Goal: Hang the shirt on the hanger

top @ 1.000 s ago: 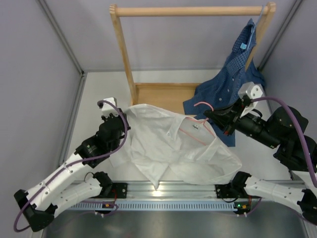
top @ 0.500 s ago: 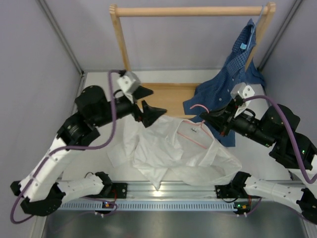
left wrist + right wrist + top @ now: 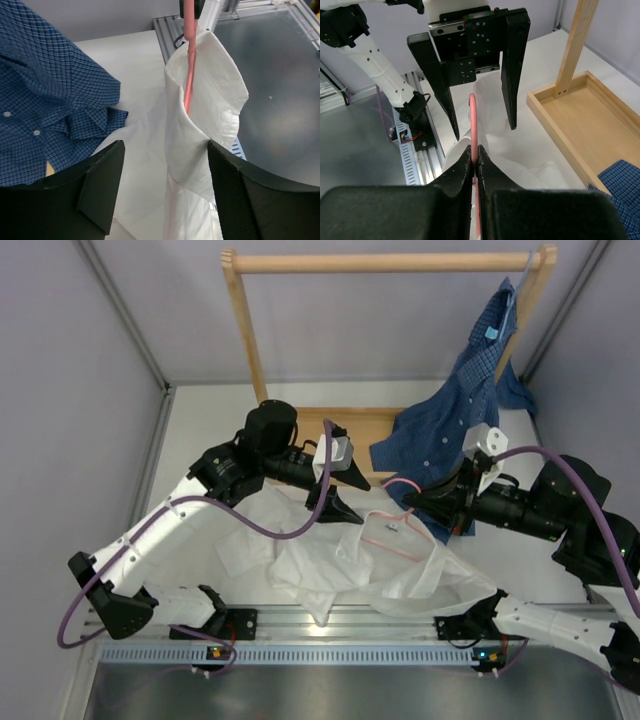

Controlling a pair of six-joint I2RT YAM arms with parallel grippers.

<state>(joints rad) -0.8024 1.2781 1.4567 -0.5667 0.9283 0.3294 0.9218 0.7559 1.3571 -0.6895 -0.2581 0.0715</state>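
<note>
The white shirt (image 3: 335, 560) lies crumpled on the table, its collar lifted over the pink hanger (image 3: 392, 530). My right gripper (image 3: 412, 498) is shut on the hanger (image 3: 473, 117) near its hook, holding it above the table. My left gripper (image 3: 352, 492) is open and raised, facing the hanger from the left. In the left wrist view the shirt collar (image 3: 205, 100) hangs on the hanger (image 3: 189, 75), just ahead of and between the open jaws of my left gripper (image 3: 165, 145). The right wrist view shows the left gripper (image 3: 484, 129) open just beyond the hanger and the shirt (image 3: 520, 165) below.
A wooden rack (image 3: 385, 262) with a tray base (image 3: 320, 428) stands at the back. A dark blue checked shirt (image 3: 465, 410) hangs from its right end on a pale blue hanger (image 3: 522, 275), draping down beside my right arm. Grey walls close in both sides.
My left arm rose from the shirt's left edge, swung right and now faces the hanger with open jaws. The shirt's left side bunched inward. My right gripper shifted the hanger slightly toward the front.
</note>
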